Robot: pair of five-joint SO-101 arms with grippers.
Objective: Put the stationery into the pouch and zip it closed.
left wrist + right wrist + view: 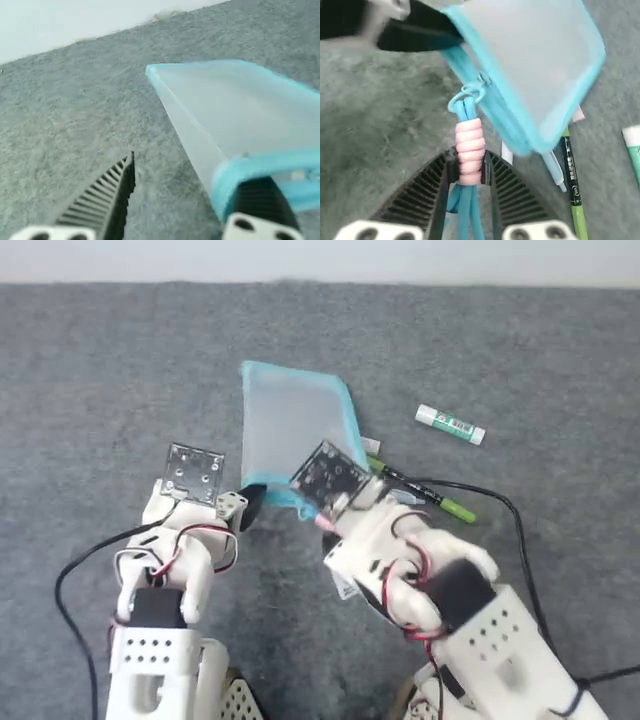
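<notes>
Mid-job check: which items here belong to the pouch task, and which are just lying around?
Job: pouch; zip pull cord, held by right end effector; green pen; white pen; glue stick.
Lying about: black cable; grey carpet.

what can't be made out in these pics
- Pouch contents: all views, the frosted wall hides whether anything is inside.
- How far the zip is closed: high view, the right gripper, shut on the zip pull, covers that edge.
- Green pen: right wrist view, the pouch lies over one end.
- Glue stick: right wrist view, cut off by the frame edge.
</notes>
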